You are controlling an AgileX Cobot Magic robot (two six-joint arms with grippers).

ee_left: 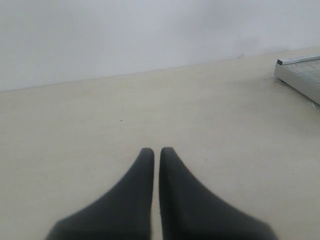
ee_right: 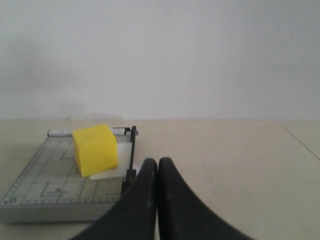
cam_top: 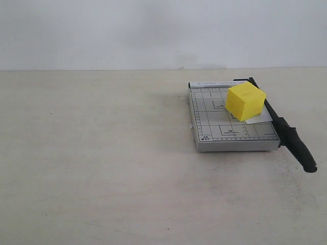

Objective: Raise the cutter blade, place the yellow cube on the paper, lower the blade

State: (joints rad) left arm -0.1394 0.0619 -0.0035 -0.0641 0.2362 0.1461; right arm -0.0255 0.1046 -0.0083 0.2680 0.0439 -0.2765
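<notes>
The yellow cube (cam_top: 246,101) rests on the white paper (cam_top: 259,118) on the grey gridded cutter base (cam_top: 214,122). The black cutter blade (cam_top: 286,130) lies down along the base's right edge, its thick handle past the front corner. Neither gripper shows in the exterior view. In the right wrist view the yellow cube (ee_right: 95,149), the paper (ee_right: 111,173) and the blade (ee_right: 132,152) lie just beyond my right gripper (ee_right: 158,161), which is shut and empty. My left gripper (ee_left: 156,150) is shut over bare table, with a corner of the cutter base (ee_left: 304,75) far off.
The beige table (cam_top: 102,163) stretches wide to the left and front of the cutter. A plain white wall (cam_top: 153,30) stands behind it.
</notes>
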